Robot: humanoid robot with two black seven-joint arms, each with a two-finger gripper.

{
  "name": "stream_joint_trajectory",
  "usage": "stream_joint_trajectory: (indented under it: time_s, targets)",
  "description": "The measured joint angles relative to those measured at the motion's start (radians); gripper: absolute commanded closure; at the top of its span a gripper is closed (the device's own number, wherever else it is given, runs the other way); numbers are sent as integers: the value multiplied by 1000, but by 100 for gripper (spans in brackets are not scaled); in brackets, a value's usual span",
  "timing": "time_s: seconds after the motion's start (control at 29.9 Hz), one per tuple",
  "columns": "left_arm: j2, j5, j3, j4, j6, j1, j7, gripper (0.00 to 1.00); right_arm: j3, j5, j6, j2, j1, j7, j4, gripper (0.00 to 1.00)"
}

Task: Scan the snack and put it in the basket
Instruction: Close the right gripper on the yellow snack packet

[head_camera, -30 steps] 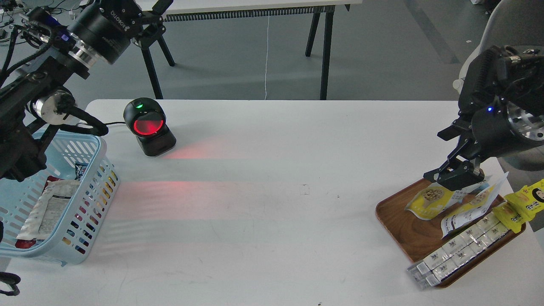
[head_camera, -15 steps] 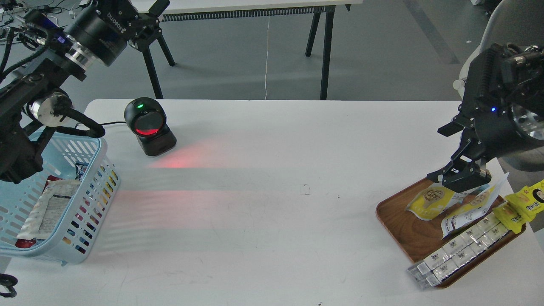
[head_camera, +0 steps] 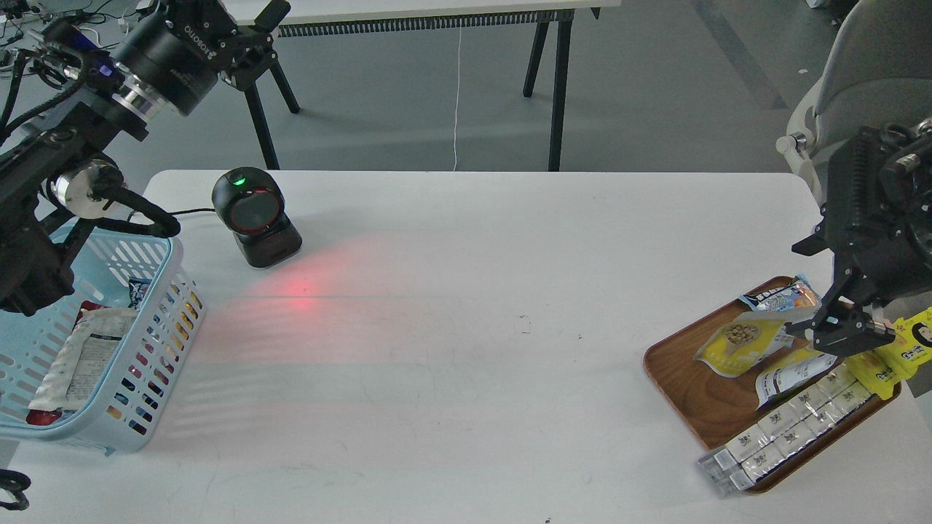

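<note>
The small yellow-and-white nut pouch [head_camera: 737, 340] is lying on the brown wooden tray [head_camera: 681, 378]; the right gripper [head_camera: 837, 333] is hovering beside it, its fingers open

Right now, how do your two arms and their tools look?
Both arms are black. The left arm has a thick round wrist with white DUCOMIND lettering, a silver ring behind it, a small blue light and loose black cables. The right arm is black with ribbed housing and a silver ring; its tool is black and angular.
</note>
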Motion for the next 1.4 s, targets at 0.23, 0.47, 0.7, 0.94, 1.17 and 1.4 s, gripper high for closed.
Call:
stream_joint_trajectory:
  time_s: [0.23, 0.47, 0.7, 0.94, 1.17, 1.4]
  targets:
    - [0, 0, 0, 1, 0, 0, 0, 0, 23, -20, 0, -16, -73, 0, -51, 7]
    - [-3, 0, 0, 2, 0, 1, 0, 0, 48, -21, 0, -16, -91, 0, -92, 8]
    - [-7, 0, 0, 3, 0, 1, 0, 0, 176, -30, 0, -9, -251, 0, -175, 11]
    - [-2, 0, 0, 9, 0, 3, 0, 0, 283, -54, 0, -2, -374, 0, -235, 31]
    - [-2, 0, 0, 11, 0, 4, 0, 0, 297, -96, 0, 1, -401, 0, -250, 74]
    - [-8, 0, 0, 11, 0, 4, 0, 0, 343, -140, 0, -5, -443, 0, -253, 99]
